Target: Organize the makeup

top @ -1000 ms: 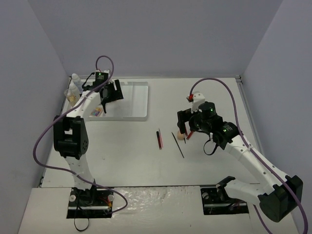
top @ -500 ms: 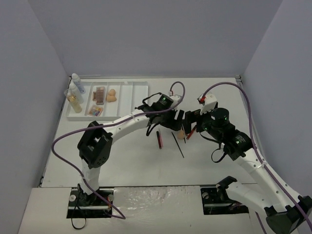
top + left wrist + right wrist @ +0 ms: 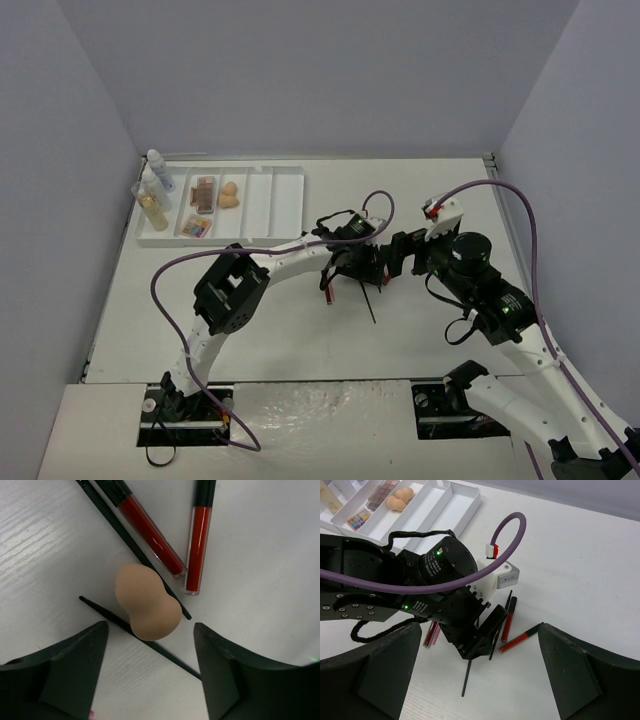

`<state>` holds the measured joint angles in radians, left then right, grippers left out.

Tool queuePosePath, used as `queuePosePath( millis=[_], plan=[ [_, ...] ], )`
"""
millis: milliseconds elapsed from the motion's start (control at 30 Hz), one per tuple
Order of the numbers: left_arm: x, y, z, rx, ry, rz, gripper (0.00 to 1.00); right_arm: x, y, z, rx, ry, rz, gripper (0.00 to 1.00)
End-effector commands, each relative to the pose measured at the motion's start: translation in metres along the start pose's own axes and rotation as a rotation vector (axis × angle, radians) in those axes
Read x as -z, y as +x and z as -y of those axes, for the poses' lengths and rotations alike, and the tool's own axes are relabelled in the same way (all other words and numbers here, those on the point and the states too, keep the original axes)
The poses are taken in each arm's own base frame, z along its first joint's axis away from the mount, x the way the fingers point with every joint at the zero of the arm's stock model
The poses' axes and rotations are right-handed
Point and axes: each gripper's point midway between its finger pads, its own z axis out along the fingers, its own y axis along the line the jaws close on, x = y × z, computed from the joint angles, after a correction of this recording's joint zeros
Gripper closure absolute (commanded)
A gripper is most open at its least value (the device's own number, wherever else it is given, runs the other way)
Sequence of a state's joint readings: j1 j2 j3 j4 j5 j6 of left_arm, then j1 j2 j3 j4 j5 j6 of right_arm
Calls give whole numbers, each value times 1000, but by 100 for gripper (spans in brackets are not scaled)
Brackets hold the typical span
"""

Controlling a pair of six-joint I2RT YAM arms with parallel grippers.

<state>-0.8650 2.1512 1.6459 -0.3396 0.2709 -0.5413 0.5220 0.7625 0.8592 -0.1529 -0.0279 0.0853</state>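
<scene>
Left wrist: left tool (image 3: 150, 628) spread wide over peach sponge (image 3: 147, 604), holding nothing; right tool (image 3: 480, 626) spread.

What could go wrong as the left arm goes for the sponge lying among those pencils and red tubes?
1. The left gripper, jaws open over the peach sponge, may also pinch the thin black pencil passing under it.
2. The two red tubes lie close beside the sponge and could get knocked and roll.
3. The right gripper hangs close to the left one in the top view; the arms might collide.
</scene>
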Motion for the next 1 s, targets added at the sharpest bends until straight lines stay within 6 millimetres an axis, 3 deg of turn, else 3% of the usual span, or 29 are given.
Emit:
queuePosePath(
  millis=[0, 167, 267, 500, 667, 800, 967],
  plan=[
    [15, -38, 20, 13, 26, 118, 41, -1, -19, 9, -12, 51, 82, 0],
    [11, -40, 19, 16, 23, 129, 67, -2, -15, 10, -14, 57, 72, 0],
    [12, -41, 18, 14, 17, 132, 77, -4, -11, 10, -15, 57, 61, 0],
    [29, -38, 15, 10, -4, 138, 91, -7, -9, 11, -14, 59, 49, 0],
    [64, -52, 7, 18, -13, 198, 94, -7, -10, 12, -11, 64, 50, 0],
    [101, -66, -20, 19, -65, 260, 94, -9, -9, 11, -9, 60, 43, 0],
    [140, -71, -103, 46, -235, 277, 94, -15, -4, 10, -4, 55, 19, 0]
  ],
)
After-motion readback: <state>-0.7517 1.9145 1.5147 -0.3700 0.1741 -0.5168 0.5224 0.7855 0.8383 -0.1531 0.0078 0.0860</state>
